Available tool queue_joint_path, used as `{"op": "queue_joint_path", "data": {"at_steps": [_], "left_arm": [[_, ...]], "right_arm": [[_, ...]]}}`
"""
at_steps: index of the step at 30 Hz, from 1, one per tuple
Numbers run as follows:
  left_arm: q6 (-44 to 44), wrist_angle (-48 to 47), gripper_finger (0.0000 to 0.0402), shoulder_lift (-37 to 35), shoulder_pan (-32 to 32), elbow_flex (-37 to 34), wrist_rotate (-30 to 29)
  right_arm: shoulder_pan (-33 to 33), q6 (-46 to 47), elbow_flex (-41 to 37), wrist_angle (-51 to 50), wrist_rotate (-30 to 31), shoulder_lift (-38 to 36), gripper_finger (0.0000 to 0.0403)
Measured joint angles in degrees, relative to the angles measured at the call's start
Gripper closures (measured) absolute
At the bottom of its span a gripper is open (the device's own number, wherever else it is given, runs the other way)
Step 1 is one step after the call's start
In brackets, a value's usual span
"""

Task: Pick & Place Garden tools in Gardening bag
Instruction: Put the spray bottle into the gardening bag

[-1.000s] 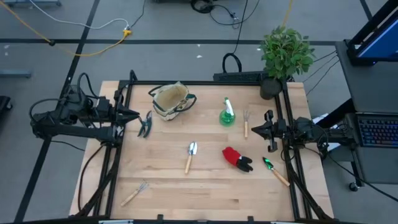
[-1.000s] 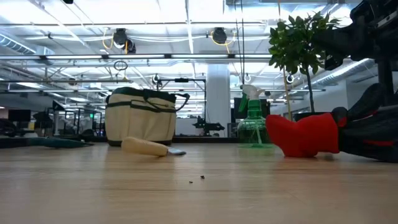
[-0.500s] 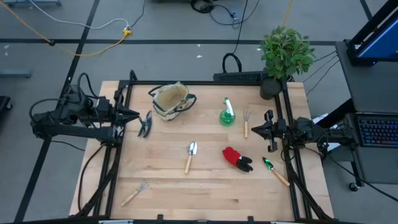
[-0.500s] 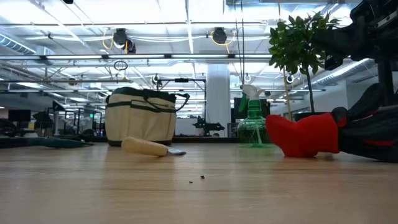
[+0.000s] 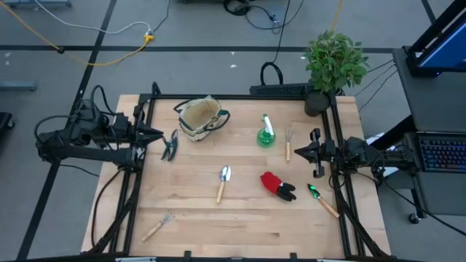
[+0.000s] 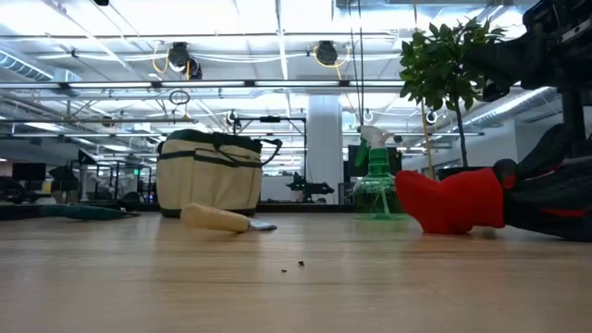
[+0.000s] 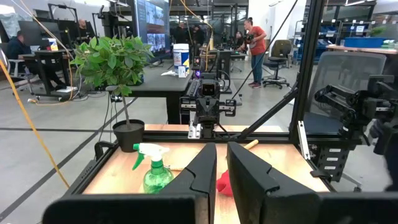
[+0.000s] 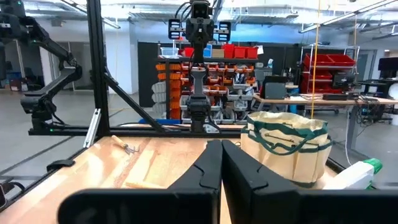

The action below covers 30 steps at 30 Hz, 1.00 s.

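Note:
The beige gardening bag (image 5: pixel 202 118) stands upright on its base at the table's far left-centre; it also shows in the low view (image 6: pixel 208 176) and the right wrist view (image 8: pixel 286 146). On the table lie dark pruning shears (image 5: pixel 170 145), a silver trowel (image 5: pixel 223 182), a rake (image 5: pixel 157 225), a fork (image 5: pixel 288 143), red-black gloves (image 5: pixel 277 185) and a green-bladed trowel (image 5: pixel 321 198). A green spray bottle (image 5: pixel 266 132) stands upright. My left gripper (image 5: pixel 159 135) is slightly open and empty at the left edge, beside the shears. My right gripper (image 5: pixel 304 151) is shut and empty at the right edge, near the fork.
A leafy potted plant (image 5: pixel 333 62) stands at the table's far right corner. A dark frame rail (image 5: pixel 291 90) runs along the far edge. Bare wood lies across the near middle of the table (image 5: pixel 247 225). People stand in the room behind, seen in the left wrist view.

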Motion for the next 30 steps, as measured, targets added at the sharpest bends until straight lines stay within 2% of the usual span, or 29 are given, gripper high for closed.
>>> {"op": "queue_joint_path", "data": {"at_steps": [2, 7, 11, 19, 26, 30], "left_arm": [[0.0, 0.0, 0.0355, 0.01, 0.0, -0.01, 0.01], [0.0, 0.0, 0.0355, 0.02, 0.0, -0.01, 0.02], [0.0, -0.02, 0.0355, 0.02, 0.0, -0.01, 0.02], [0.0, -0.02, 0.0355, 0.0, 0.0, -0.01, 0.02], [0.0, -0.02, 0.0355, 0.0, 0.0, 0.0, 0.02], [0.0, -0.02, 0.0355, 0.0, 0.0, -0.01, 0.02]], "right_arm": [[0.02, 4.71, 0.0, 0.84, -0.21, 0.04, 0.0403], [0.02, 27.82, -0.02, 4.19, 0.94, 0.07, 0.0403], [0.01, 36.51, -0.02, 6.55, 4.66, 0.3, 0.0403], [0.0, 37.61, -0.02, 12.73, 4.52, 0.32, 0.0403], [0.0, 34.36, -0.02, 23.53, 4.93, 0.31, 0.0403], [0.0, 34.3, -0.02, 25.82, 4.7, 0.31, 0.0403]]}}
